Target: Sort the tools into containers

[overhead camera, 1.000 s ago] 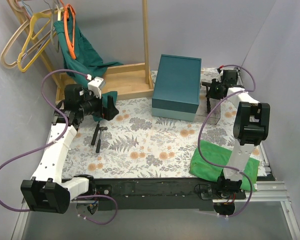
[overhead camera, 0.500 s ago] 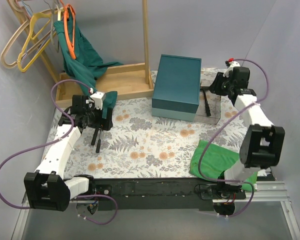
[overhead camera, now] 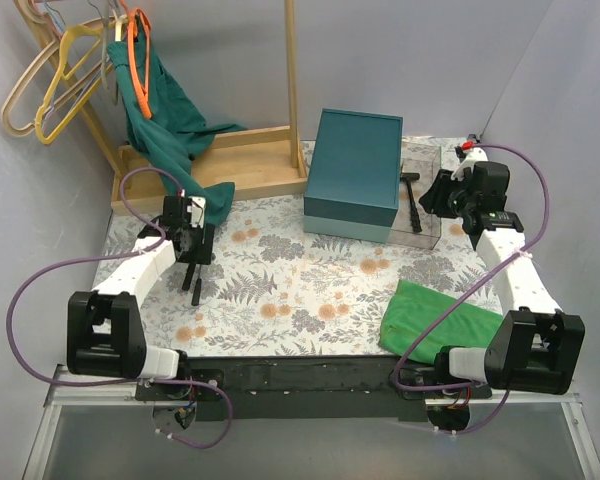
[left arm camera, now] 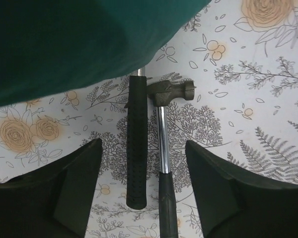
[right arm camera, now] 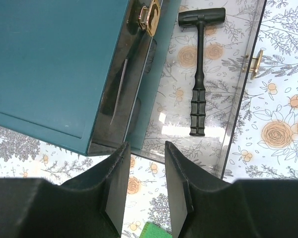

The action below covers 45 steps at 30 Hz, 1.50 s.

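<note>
Left tool [left arm camera: 145,196] is open, fingers [left arm camera: 74,188] spread wide, nothing gripped. It hangs over two items lying side by side on the floral-print desk [overhead camera: 300,285], near its left edge. One is a chrome-shaft hammer with a dark head [left arm camera: 164,148]: head away from the arm, rubber grip running out of the bottom of the wrist view. Just left of it, parallel and about touching, lies a black tool handle with a dimpled grip [left arm camera: 137,148]. Its far end goes under the dark green cloth [left arm camera: 64,39], so the head is hidden. Both items sit in the gap between the fingers. Contact with either can't be told.

Right tool [right arm camera: 145,188] is slightly parted and empty, held above the near edge of the clear plastic container [right arm camera: 238,106] at the desk's far right. An all-black mallet with a ribbed grip [right arm camera: 198,74] lies flat inside it, head toward the far wall, apart from the tool. The teal rectangular box [right arm camera: 54,64] is an open drawer unit, and the container is its pulled-out drawer. From above, a folded bright green towel [overhead camera: 440,320] lies at the near right edge.
</note>
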Available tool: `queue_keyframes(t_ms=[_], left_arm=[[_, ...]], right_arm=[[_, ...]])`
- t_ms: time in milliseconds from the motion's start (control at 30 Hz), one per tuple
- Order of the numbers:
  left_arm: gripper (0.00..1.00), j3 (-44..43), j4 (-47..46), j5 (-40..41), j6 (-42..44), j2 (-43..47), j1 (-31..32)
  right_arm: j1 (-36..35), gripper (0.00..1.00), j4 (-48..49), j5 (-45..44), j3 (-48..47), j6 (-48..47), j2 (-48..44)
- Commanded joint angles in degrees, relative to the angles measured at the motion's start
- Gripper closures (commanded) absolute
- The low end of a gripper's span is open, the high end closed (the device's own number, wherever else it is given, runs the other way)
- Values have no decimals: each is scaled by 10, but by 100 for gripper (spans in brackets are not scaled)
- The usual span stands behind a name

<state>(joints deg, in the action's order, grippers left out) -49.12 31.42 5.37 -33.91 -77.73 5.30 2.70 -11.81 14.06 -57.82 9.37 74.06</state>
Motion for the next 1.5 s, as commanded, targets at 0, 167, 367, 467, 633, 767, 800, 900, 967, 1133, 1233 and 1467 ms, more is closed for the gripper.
queue_keyframes(t_ms=[0,167,367,467,633,767,800,900,967,1133,1233,1467], left_arm=[[37,-18,-22,30,-14,-33,-2],[51,-12,-11,22,-6,-47,-3],[67,-5,8,9,-7,-73,-14],[85,-1,9,4,1,-67,-15],[96,3,16,1,14,-64,-15],[100,-5,38,-31,23,-43,-15],[100,-12,45,-49,23,-17,-14],[100,-26,58,-103,34,46,7],[100,-40,88,-134,56,98,21],[100,-69,173,-292,79,132,61],[100,-75,189,-344,96,134,92],[100,-54,167,-438,128,95,181]], right_arm=[[1,58,1,1,9,-8,-27],[1,58,6,3,13,-8,-30],[1,59,11,7,27,-4,-31],[1,59,14,7,30,-2,-31],[1,60,17,8,32,-3,-31],[1,60,14,9,31,-4,-32],[1,60,12,9,28,-6,-32],[1,60,9,10,24,-12,-34],[1,60,9,9,25,-16,-35],[1,61,9,13,30,-18,-34],[1,61,7,31,26,-22,-31],[-15,62,34,223,36,-74,-29]])
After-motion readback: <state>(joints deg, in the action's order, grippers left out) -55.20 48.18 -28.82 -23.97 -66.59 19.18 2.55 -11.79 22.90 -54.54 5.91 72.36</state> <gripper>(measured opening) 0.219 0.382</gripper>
